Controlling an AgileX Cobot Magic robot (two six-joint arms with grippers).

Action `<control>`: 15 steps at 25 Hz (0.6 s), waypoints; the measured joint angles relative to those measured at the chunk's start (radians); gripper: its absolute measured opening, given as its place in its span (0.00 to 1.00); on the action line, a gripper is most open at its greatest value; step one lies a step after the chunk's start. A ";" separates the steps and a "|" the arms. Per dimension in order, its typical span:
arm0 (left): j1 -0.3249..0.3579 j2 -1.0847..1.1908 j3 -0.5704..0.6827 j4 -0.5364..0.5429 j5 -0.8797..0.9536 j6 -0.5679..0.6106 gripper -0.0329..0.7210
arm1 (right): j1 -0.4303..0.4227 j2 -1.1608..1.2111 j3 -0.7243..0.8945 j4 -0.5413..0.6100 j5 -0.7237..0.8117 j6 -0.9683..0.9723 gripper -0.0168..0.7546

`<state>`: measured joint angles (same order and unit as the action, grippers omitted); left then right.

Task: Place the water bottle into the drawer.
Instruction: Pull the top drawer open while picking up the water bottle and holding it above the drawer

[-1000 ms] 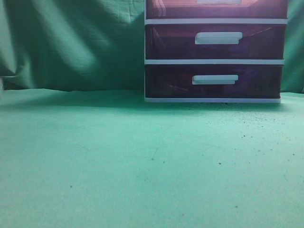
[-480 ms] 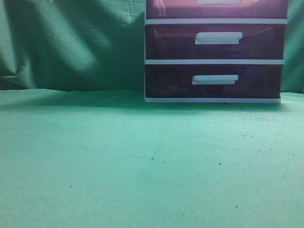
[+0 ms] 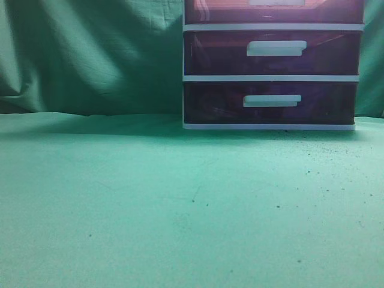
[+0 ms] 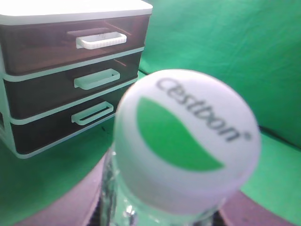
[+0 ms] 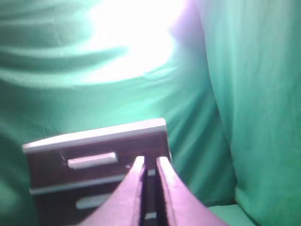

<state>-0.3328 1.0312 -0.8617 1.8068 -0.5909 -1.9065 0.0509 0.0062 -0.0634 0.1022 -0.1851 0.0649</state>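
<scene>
The water bottle point(image 4: 188, 136) fills the left wrist view, seen cap-first: a white cap with a green mark and grey lettering on a clear neck. My left gripper point(image 4: 162, 217) is shut on it, with pink fingers on both sides of the neck. The drawer point(image 4: 47, 44) is the top one of the white-framed unit, dark maroon with a white bar handle, and it is shut. It also shows at the top edge of the exterior view point(image 3: 222, 12) and in the right wrist view point(image 5: 51, 167). My right gripper point(image 5: 149, 162) is shut and empty, in the air facing the unit. Neither gripper shows in the exterior view.
Two like drawers point(image 3: 216, 54) point(image 3: 216, 102) sit shut beneath the top one. The unit stands on a green cloth-covered table point(image 3: 180, 204) at the back right. A green cloth backdrop point(image 3: 90, 54) hangs behind.
A pale shape at the left edge of the exterior view one second ago has gone out of view. The drawer unit has not moved.
</scene>
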 joint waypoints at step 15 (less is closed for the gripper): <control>-0.003 0.000 0.000 0.000 0.009 -0.004 0.42 | 0.000 0.726 -0.598 0.085 0.329 -0.720 0.08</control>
<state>-0.3355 1.0312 -0.8617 1.8068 -0.5814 -1.9109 0.0509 0.7326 -0.6610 0.1868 0.1435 -0.6551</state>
